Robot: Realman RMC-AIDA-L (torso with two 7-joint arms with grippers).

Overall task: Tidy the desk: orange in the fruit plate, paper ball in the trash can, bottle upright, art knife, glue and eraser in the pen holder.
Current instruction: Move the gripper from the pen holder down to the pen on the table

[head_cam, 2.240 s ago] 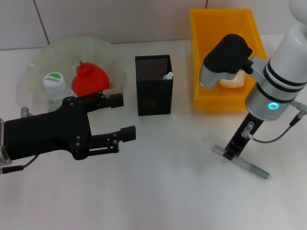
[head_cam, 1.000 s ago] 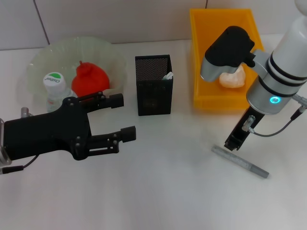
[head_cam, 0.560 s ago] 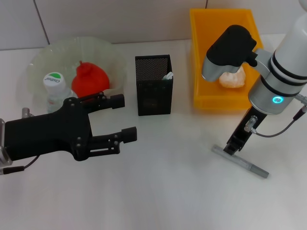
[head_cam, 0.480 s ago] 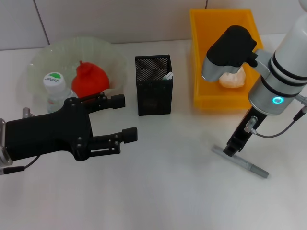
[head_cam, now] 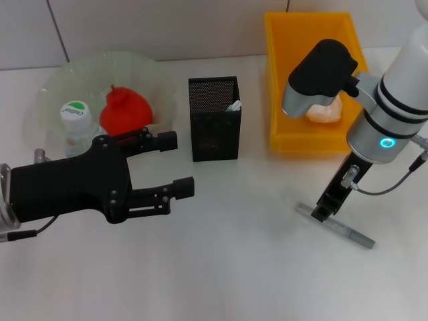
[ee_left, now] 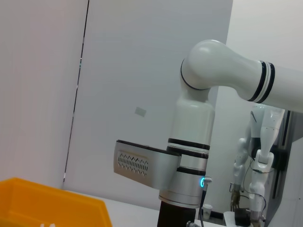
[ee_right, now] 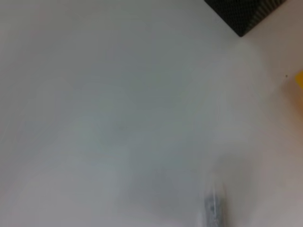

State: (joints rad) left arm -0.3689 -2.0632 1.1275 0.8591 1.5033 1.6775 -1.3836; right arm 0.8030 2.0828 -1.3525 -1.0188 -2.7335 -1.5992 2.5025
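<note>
The art knife lies flat on the desk, in front of the trash can. The right gripper sits near its left end, possibly touching; finger state unclear. The left gripper hovers with fingers apart.

A robotics lab: a plain white table against bare white wall panels, with another white robot standing behind.

The white table carries a fruit plate, pen holder, trash can and art knife.
</note>
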